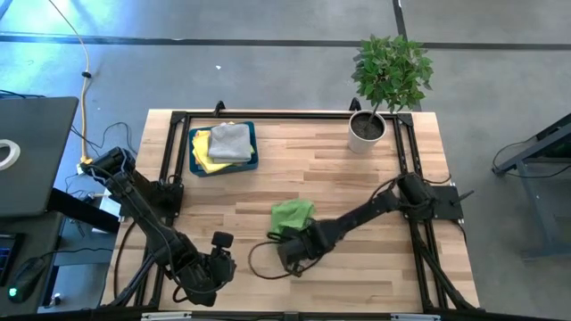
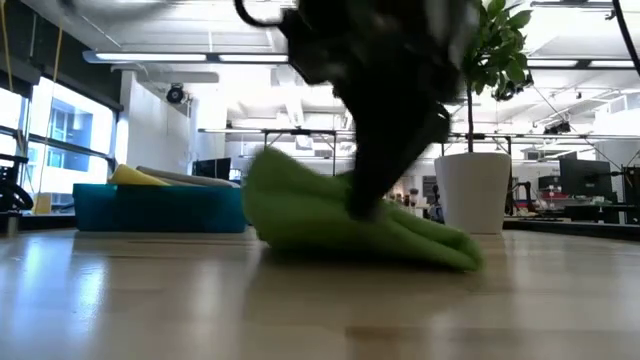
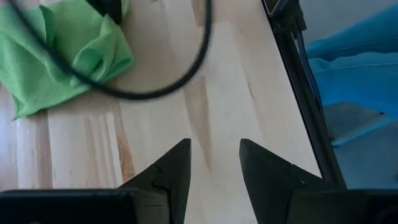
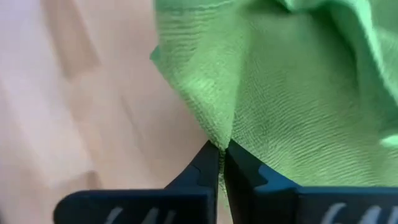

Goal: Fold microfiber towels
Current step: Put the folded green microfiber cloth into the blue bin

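Right arm [image 2: 385, 90] blurs and hides part of green towel [image 2: 330, 220].

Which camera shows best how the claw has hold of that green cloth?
The right wrist view: the right claw is shut on the green cloth's edge. The high view shows it small, the low view half hidden by the arm, the left wrist view only one end.

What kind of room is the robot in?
Probably a lab or workshop: a wooden workbench on a concrete floor, with ceiling strip lights and computer monitors behind.
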`<move>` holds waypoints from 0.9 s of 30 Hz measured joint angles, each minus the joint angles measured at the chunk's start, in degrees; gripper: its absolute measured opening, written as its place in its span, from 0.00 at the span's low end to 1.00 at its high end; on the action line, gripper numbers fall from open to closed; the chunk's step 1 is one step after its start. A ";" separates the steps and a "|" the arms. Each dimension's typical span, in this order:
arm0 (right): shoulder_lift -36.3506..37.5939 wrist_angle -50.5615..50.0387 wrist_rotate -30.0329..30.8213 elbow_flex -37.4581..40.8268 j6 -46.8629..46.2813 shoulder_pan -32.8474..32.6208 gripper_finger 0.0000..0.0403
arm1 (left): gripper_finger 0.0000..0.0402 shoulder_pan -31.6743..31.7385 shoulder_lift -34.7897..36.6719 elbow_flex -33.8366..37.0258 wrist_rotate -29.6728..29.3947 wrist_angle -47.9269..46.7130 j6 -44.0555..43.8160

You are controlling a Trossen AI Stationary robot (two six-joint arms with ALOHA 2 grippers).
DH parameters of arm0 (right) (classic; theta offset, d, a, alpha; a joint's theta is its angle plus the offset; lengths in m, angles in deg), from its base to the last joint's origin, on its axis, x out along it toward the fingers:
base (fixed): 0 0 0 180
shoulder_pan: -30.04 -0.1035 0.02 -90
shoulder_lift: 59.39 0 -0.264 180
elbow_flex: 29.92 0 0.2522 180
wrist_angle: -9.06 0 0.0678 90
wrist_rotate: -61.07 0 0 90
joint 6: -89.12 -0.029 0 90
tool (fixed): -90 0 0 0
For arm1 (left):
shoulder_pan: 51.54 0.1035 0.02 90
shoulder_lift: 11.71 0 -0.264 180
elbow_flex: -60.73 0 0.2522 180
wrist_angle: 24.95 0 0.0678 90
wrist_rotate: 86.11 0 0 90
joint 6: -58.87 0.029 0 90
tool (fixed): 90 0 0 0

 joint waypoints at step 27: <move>0.30 -1.56 -15.30 -19.52 7.26 9.78 0.00 | 0.49 2.89 -0.28 -0.02 -22.63 7.30 23.89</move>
